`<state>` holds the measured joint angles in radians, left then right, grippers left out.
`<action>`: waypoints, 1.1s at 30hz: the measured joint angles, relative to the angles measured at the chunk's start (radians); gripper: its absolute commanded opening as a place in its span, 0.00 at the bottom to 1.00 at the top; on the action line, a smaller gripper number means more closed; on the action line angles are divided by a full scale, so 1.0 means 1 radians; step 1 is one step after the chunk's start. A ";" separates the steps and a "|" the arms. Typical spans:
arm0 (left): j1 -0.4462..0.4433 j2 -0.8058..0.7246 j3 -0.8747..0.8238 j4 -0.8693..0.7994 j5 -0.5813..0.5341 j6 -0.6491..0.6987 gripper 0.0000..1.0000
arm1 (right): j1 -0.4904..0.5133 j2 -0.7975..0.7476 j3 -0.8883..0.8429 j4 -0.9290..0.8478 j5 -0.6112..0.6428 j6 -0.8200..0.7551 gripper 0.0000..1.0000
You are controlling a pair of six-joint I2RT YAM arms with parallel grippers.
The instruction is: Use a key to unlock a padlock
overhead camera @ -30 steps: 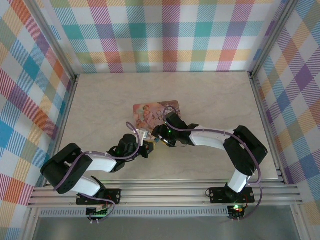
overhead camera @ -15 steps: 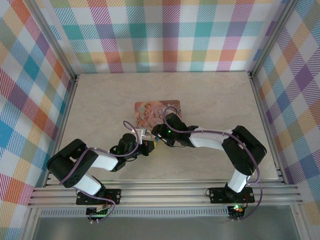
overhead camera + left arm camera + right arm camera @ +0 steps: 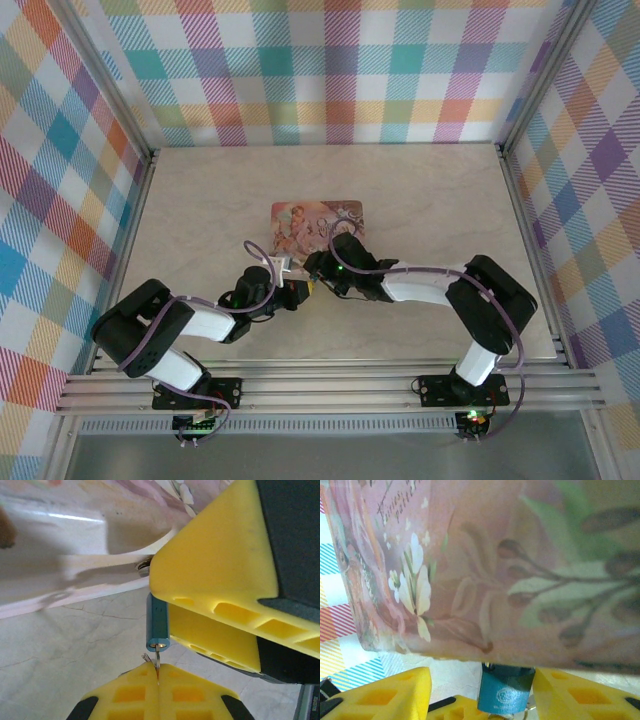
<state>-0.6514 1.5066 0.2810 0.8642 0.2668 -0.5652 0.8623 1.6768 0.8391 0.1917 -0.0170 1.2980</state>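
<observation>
The right pincer (image 3: 482,690) brackets the padlock (image 3: 157,622) by the tin (image 3: 495,580), its grip unclear, likely steadying the keyhole (image 3: 161,644) for the key (image 3: 156,660) pinched in the left pincer (image 3: 157,674).

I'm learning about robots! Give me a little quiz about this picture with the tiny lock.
1. True or false: the left hand is pinching the key.
2. What colour is the padlock body? A red, B blue, C green.
3. Name the pink, flowery thing right next to the padlock.

Key: 1 true. 2 B. 3 the tin.
</observation>
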 measured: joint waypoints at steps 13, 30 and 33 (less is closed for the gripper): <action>0.007 0.000 0.000 0.003 0.021 -0.023 0.00 | 0.022 -0.056 -0.060 0.003 0.034 0.000 0.55; 0.016 0.013 0.000 0.011 0.039 -0.049 0.00 | 0.023 0.023 -0.010 0.056 0.064 -0.016 0.52; 0.021 0.013 0.000 0.011 0.043 -0.049 0.00 | 0.023 0.028 -0.006 0.055 0.066 -0.021 0.51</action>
<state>-0.6308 1.5196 0.2813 0.8753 0.3096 -0.6140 0.8852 1.7050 0.8333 0.2462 0.0494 1.2774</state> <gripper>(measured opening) 0.045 0.516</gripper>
